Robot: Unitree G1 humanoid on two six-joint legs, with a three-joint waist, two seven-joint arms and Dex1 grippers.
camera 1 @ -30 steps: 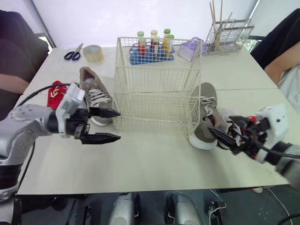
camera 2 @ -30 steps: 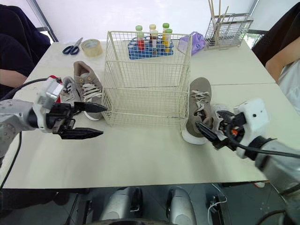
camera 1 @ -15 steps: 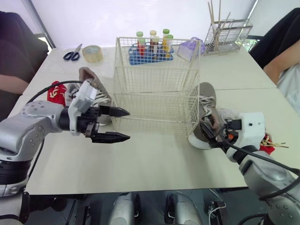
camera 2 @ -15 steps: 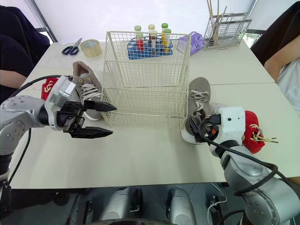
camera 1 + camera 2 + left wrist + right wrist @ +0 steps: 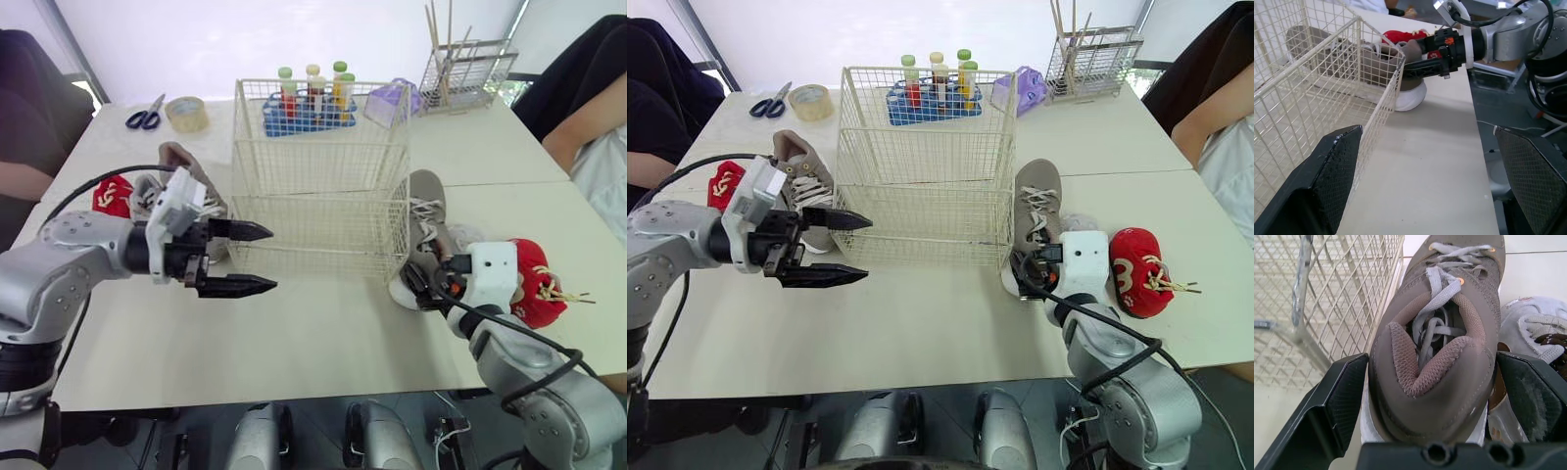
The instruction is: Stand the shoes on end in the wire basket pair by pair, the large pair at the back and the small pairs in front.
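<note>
Right pincer (image 5: 1432,382) spread around the heel of the large taupe sneaker (image 5: 1036,201), lying on the tabletop (image 5: 323,333) just right of the wire basket (image 5: 318,211). Left pincer (image 5: 271,258) released, holding nothing, before the basket. The shoe looks light and soft-collared; its stiffer heel likely grips best. Its mate (image 5: 186,162), left of the basket, is partly hidden.

The table (image 5: 921,323) carries wire basket (image 5: 921,166), shoes (image 5: 1036,196), scissors (image 5: 769,101), tape (image 5: 808,101).

Cream-coated metal wire basket (image 5: 921,184), matt suede-like brown shoe (image 5: 1449,382) with mesh collar, smooth matt table (image 5: 921,323)
</note>
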